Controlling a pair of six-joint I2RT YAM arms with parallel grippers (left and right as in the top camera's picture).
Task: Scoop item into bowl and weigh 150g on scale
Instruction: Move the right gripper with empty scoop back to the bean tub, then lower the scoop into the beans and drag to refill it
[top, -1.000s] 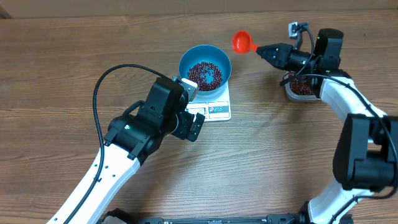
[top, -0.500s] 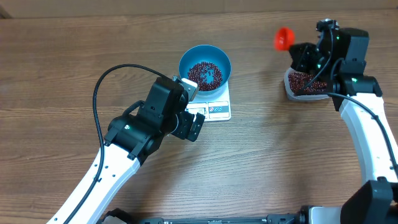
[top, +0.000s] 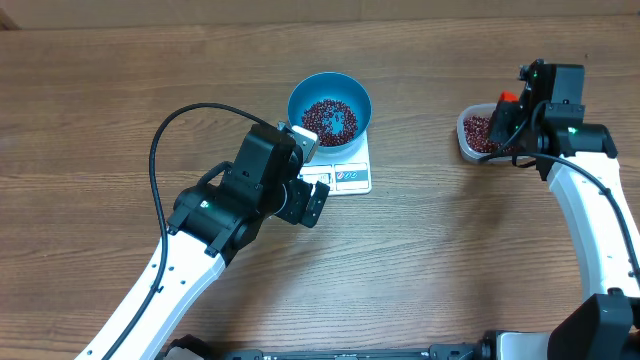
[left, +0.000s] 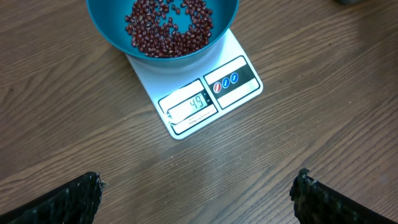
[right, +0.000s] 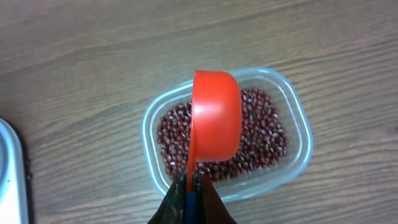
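Red-brown beans (left: 168, 28) lie in the blue bowl (left: 102, 18), which sits on the white scale (left: 211, 93). Near it the left jaws stand wide apart. The right jaws are clamped on a red scoop's (right: 216, 118) handle, above a clear tub (right: 301, 130) of beans on the counter (top: 450, 250).

Overhead camera looks straight down on the counter (top: 450, 260); left wrist closes on the scale (left: 211, 93), right wrist on the two-o'clock tub (right: 303, 134), both also visible overhead.
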